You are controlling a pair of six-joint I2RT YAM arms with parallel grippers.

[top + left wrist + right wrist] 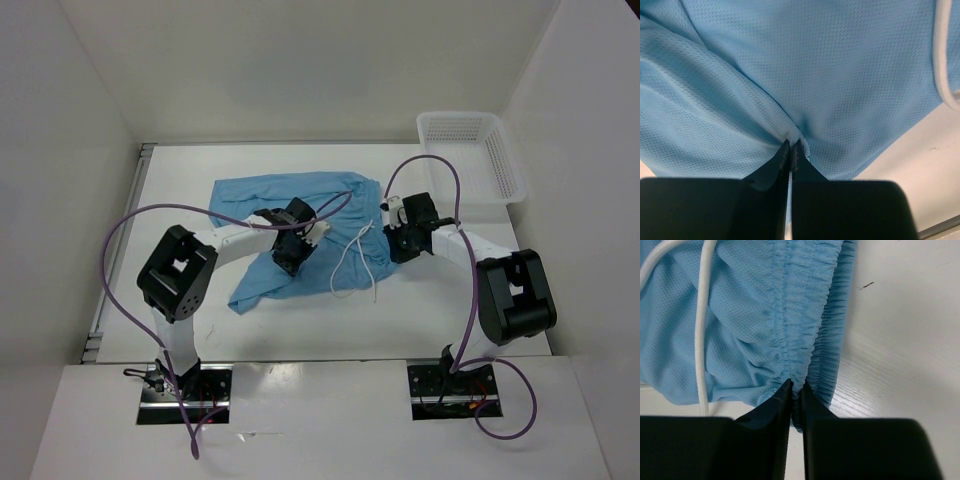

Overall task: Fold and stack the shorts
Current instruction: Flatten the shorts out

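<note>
The light blue shorts (290, 205) lie spread on the white table, waistband toward the right, with the white drawstring (352, 262) trailing off the front edge. My left gripper (290, 258) is shut on a pinch of the leg fabric (790, 131) near the crotch. My right gripper (392, 232) is closing on the gathered elastic waistband (799, 375) at the shorts' right edge. In the right wrist view the drawstring (702, 325) runs down the fabric to the left of the fingers.
A white plastic mesh basket (470, 150) stands at the table's far right corner. White walls close in the table on the left, back and right. Purple cables loop above both arms.
</note>
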